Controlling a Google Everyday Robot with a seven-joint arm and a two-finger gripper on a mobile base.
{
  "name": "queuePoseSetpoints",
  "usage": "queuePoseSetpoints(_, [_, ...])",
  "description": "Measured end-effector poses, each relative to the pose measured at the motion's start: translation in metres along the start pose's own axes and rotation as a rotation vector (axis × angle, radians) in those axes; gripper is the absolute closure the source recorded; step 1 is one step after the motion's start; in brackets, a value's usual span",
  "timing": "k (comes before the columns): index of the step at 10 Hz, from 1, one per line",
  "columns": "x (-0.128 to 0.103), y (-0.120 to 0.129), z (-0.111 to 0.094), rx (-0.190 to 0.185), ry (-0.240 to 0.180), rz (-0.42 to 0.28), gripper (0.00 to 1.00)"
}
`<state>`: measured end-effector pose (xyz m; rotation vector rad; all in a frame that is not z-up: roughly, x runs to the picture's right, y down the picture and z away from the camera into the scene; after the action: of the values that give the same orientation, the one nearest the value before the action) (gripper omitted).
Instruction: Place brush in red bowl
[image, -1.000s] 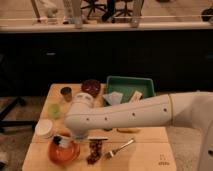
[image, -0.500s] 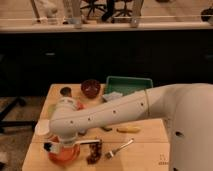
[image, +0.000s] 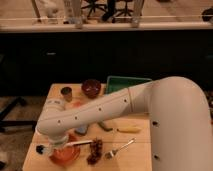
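Note:
The brush (image: 67, 145) lies level just over the red bowl (image: 61, 156) at the table's front left. Its dark round head (image: 40, 149) pokes out past the bowl's left rim and its whitish handle runs to the right. My gripper (image: 62, 143) sits at the low end of the big white arm, straight above the bowl and shut on the brush handle. The arm's end hides most of the gripper.
A dark maroon bowl (image: 91, 87), a small cup (image: 66, 92) and a green tray (image: 125, 82) stand at the back of the wooden table (image: 140, 160). A dark reddish clump (image: 95, 151), a silver fork (image: 120, 147) and a yellow item (image: 129, 129) lie right of the red bowl.
The arm's end has swung left and dropped lower over the red bowl, carrying the brush with it. The brush head now sticks out past the bowl's left rim.

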<state>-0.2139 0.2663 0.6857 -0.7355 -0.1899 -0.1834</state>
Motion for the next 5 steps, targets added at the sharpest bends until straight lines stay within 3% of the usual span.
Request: queuePoseSetpoints(5, [-0.018, -0.005, 0.014, -0.038, 0.035, -0.018, 1.0])
